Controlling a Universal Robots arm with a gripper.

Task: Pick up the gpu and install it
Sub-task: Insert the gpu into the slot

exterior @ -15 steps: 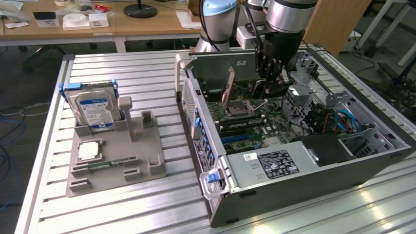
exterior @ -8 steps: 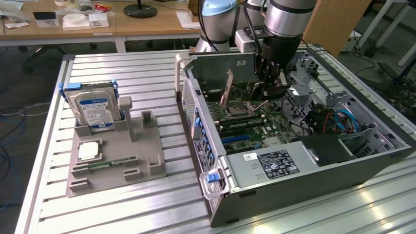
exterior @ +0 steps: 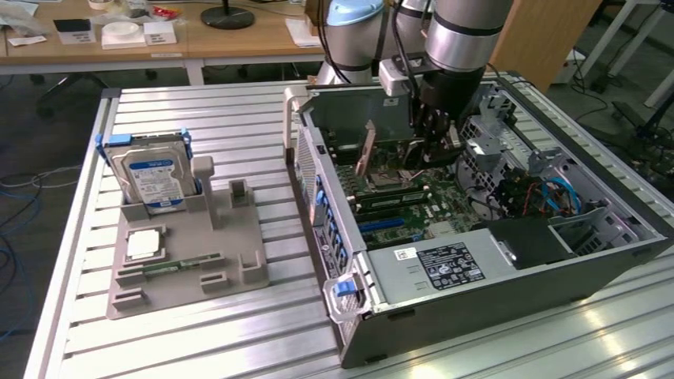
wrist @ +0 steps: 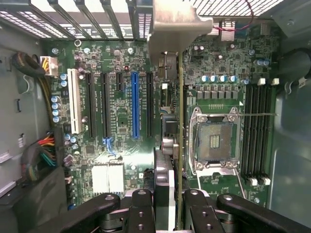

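On the exterior view's left, a grey fixture tray (exterior: 185, 272) on the slatted aluminium table (exterior: 211, 110) holds an upright hard drive (exterior: 155, 180) and a narrow memory stick (exterior: 174, 264). To the right lies the open computer case (exterior: 589, 276), where the gripper (exterior: 432, 142) hangs over the motherboard (exterior: 406, 209). Its jaws are closed narrowly on the gpu (wrist: 180, 141), held edge-on between the fingers (wrist: 163, 199). The card, with its metal bracket (wrist: 177, 26), stands just beside the blue expansion slot (wrist: 135, 104) and the CPU socket (wrist: 214, 141).

Green gpu (wrist: 180, 121) with silver bracket, blue slot (wrist: 136, 104), white slot (wrist: 74, 100), grey tray (exterior: 189, 260)
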